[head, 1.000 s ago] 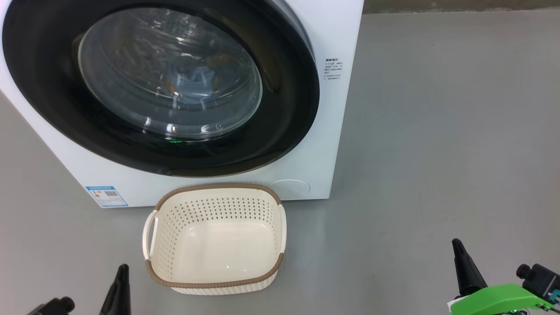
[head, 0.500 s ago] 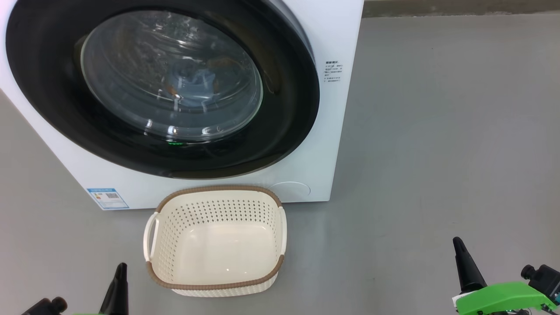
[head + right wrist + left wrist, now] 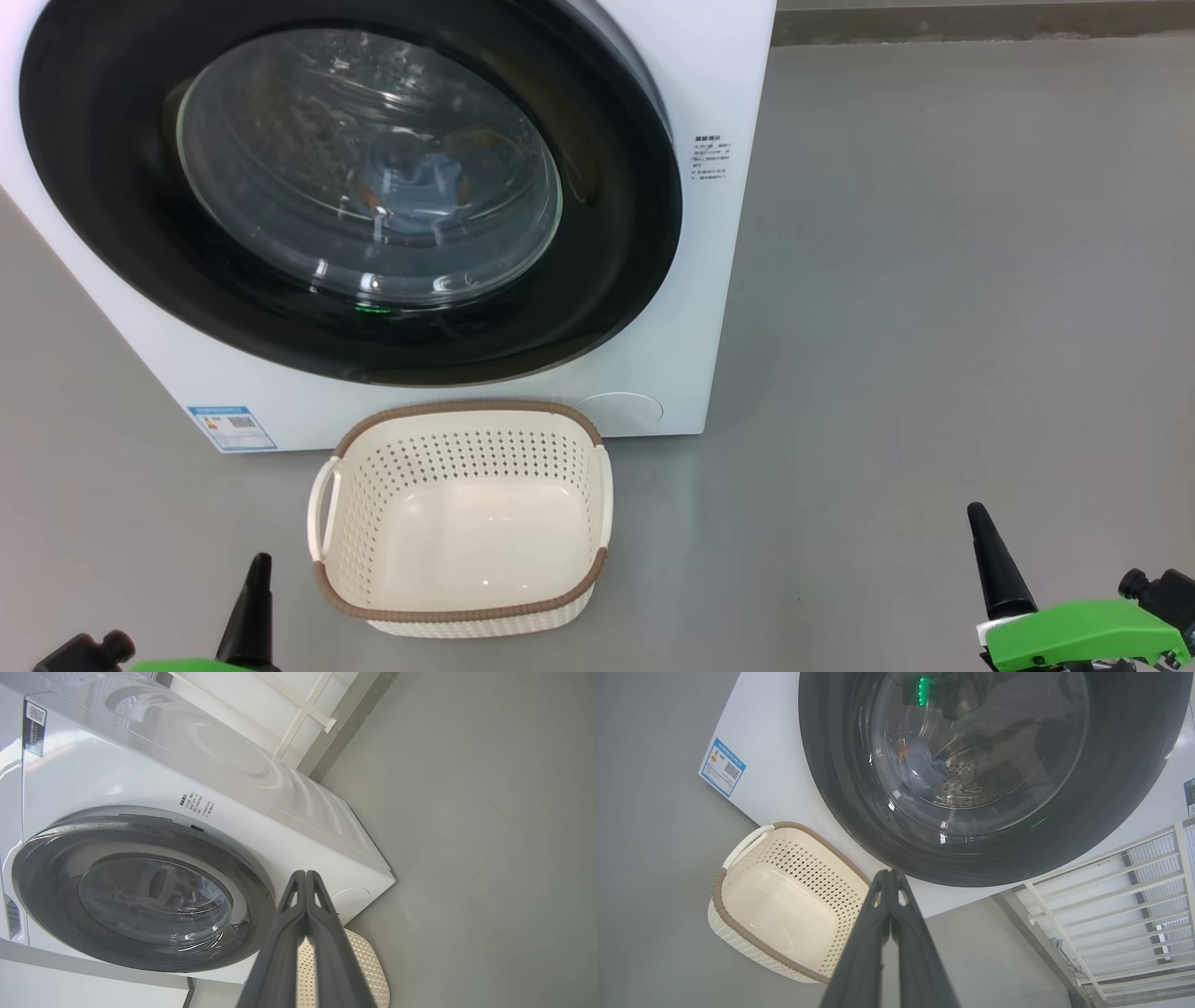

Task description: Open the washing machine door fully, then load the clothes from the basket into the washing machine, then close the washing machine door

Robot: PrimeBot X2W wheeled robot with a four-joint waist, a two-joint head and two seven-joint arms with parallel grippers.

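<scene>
The white washing machine (image 3: 709, 84) stands at the upper left, its round black-rimmed door (image 3: 121, 233) shut flat against the front. Through the glass, light blue clothes (image 3: 420, 177) with orange marks lie in the drum; the left wrist view shows them too (image 3: 920, 763). The cream basket (image 3: 462, 616) with a brown rim sits on the floor before the machine and holds nothing. My left gripper (image 3: 259, 563) is shut, low at the left beside the basket. My right gripper (image 3: 976, 511) is shut, low at the right over bare floor. Both wrist views show closed fingertips (image 3: 891, 873) (image 3: 305, 873).
Grey floor (image 3: 934, 327) spreads wide to the right of the machine. A blue label sticker (image 3: 231, 427) marks the machine's lower left corner. A white metal rack (image 3: 1134, 905) stands beside the machine in the left wrist view. A wall base (image 3: 980, 23) runs along the back.
The whole head picture has slid slightly downward, so the camera has moved. Both grippers stay shut and low, about where they were.
</scene>
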